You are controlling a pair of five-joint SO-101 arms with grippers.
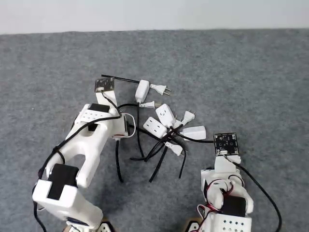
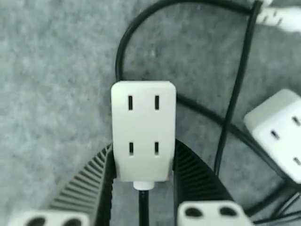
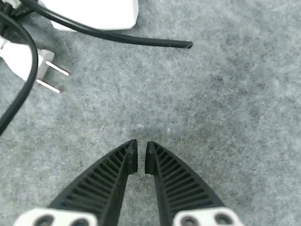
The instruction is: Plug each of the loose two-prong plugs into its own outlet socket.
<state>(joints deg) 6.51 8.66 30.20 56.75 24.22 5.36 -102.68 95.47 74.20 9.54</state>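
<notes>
None of the plugs looks seated yet, so I judge the whole job is left to do. The left gripper [image 2: 143, 157] is clamped on a white socket block [image 2: 143, 117], both slot pairs empty. The right gripper [image 3: 141, 153] is pinched together on nothing. A loose plug [image 3: 21, 61] lies well off to the left and ahead of its tips, prongs bare. No print can be read.

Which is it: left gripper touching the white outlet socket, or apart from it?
Touching. The left wrist view shows the outlet socket clamped by the left gripper: both fingers press against its sides, with no gap.
</notes>
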